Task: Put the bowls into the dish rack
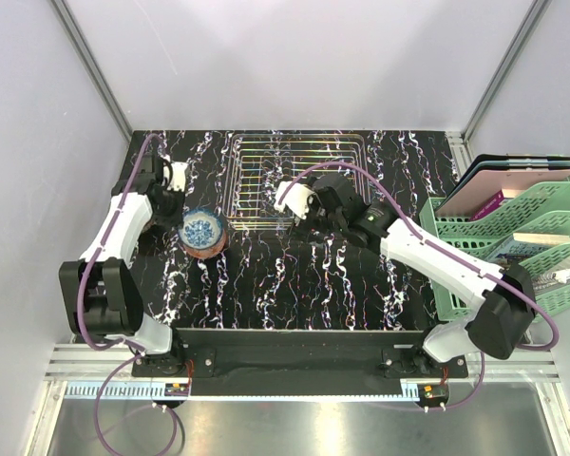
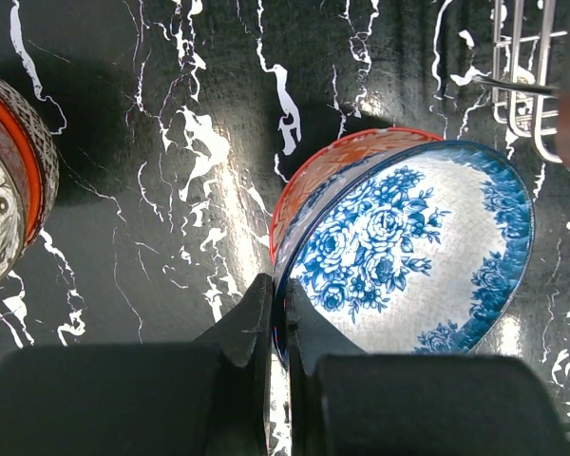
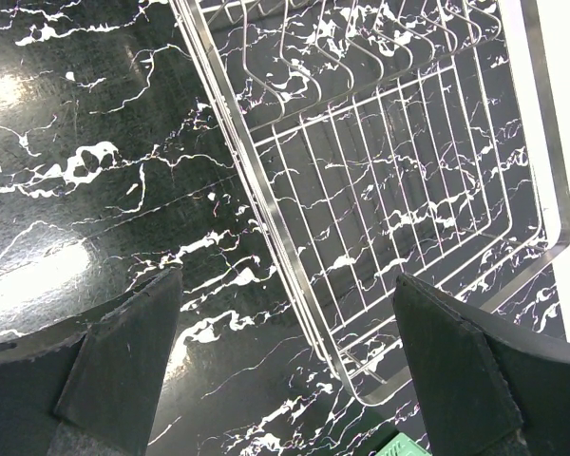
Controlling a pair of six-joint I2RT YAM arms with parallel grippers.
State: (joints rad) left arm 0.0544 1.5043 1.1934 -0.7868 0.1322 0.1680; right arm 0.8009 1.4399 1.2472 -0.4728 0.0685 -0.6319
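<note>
A bowl (image 1: 202, 231) with blue flowers inside and an orange-red outside is left of the wire dish rack (image 1: 294, 176). My left gripper (image 1: 188, 217) is shut on its rim. In the left wrist view the fingers (image 2: 256, 313) pinch the near rim and the bowl (image 2: 408, 237) is tilted over the table. A second, red-rimmed bowl (image 2: 5, 199) shows at that view's left edge. My right gripper (image 1: 302, 211) is open and empty over the rack's near edge. The right wrist view shows the rack (image 3: 389, 190) holding nothing between its spread fingers (image 3: 123, 351).
Green plastic stacked trays (image 1: 513, 237) with papers and folders stand at the right of the table. A corner of the rack (image 2: 527, 85) shows at the top right of the left wrist view. The tabletop is black marble pattern, with white walls around.
</note>
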